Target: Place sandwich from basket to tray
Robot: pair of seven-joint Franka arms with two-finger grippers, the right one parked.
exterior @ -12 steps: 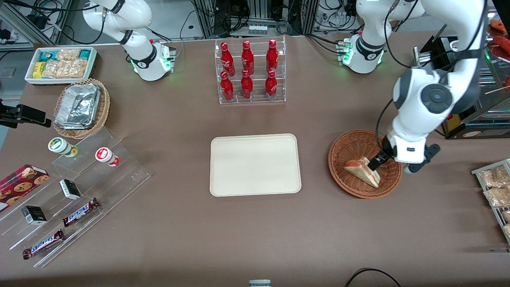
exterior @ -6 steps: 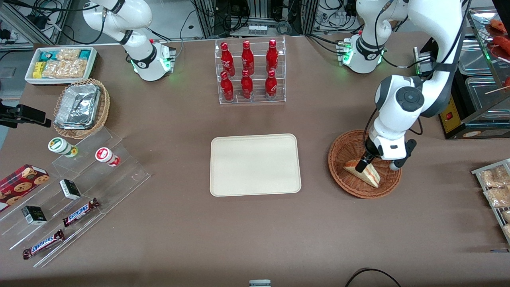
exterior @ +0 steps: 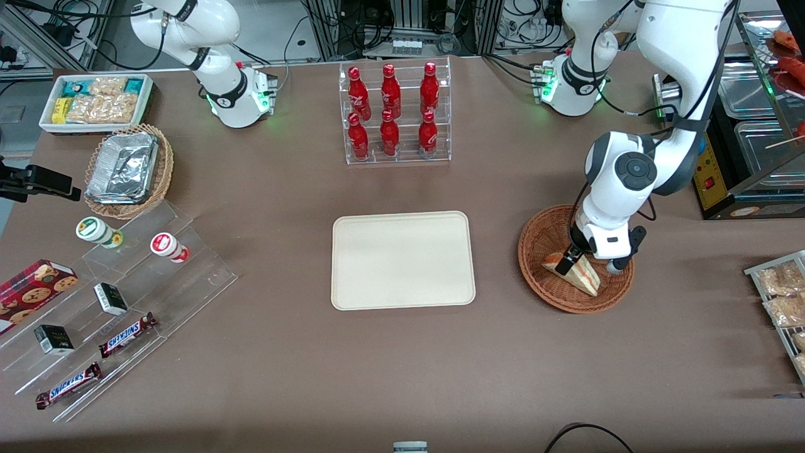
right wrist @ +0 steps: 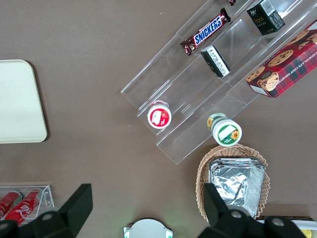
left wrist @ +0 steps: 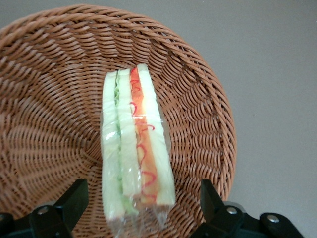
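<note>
The sandwich, a wrapped white-bread wedge with orange-red and green layers, lies in the reddish-brown wicker basket toward the working arm's end of the table. My gripper hangs low over the basket, open, with one black finger on each side of the sandwich's wider end and a gap between each finger and the bread. The cream-beige tray sits at the table's middle with nothing on it.
A clear rack of red bottles stands farther from the front camera than the tray. Toward the parked arm's end are a tan basket with a foil package, a white bin of snacks and acrylic steps with candy bars. Packaged snacks lie near the basket.
My gripper has dropped lower over the basket, so its open fingers now straddle the sandwich. The sandwich has not moved.
</note>
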